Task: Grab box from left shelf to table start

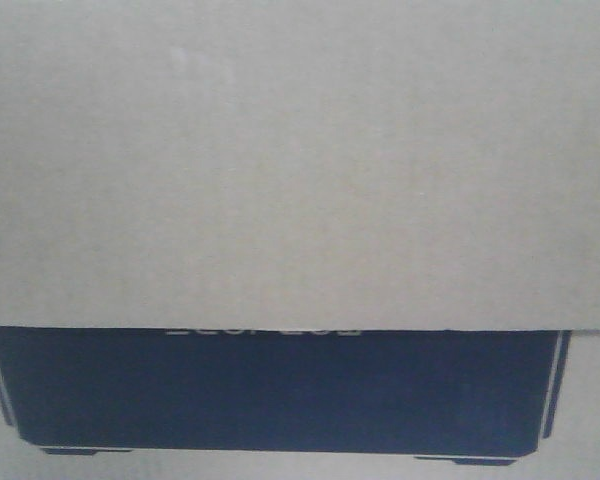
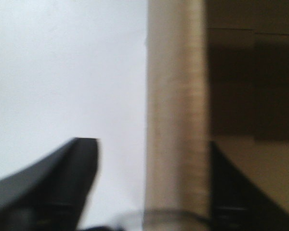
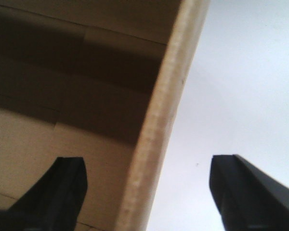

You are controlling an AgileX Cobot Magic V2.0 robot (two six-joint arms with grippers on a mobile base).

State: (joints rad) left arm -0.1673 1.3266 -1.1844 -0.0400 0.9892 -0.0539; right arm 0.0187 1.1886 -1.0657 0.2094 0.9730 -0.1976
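Observation:
The brown cardboard box fills the front view, with its dark blue printed panel along the bottom. In the left wrist view, my left gripper is open and straddles the box's upright side wall; one finger is inside the box, the other over the white table. In the right wrist view, my right gripper is open and straddles the opposite box wall; the left finger is inside the box, the right finger over the table. The left shelf is out of view.
The box blocks the whole front view. The box's inside looks dark and bare where it shows.

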